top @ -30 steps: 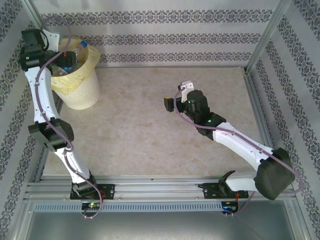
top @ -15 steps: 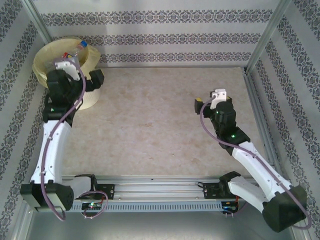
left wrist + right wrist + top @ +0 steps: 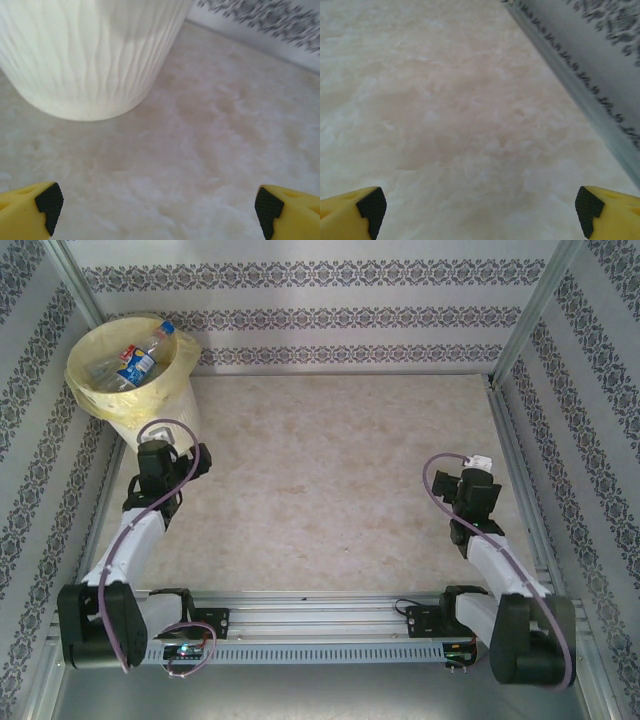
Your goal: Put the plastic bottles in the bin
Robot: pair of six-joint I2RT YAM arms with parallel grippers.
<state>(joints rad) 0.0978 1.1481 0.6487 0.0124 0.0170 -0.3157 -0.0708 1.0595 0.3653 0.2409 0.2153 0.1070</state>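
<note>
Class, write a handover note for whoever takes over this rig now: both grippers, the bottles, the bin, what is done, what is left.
Left gripper: open, holding nothing, low over the table, facing the base of the bin.
Right gripper: open, holding nothing, over bare table by the right wall.
Plastic bottles: those in sight lie inside the bin, far left corner.
Done: bottles binned.
Left: seemingly nothing; confirm, then park the arms.

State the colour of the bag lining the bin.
Pale yellow; the bag shows best in the top external view.
</note>
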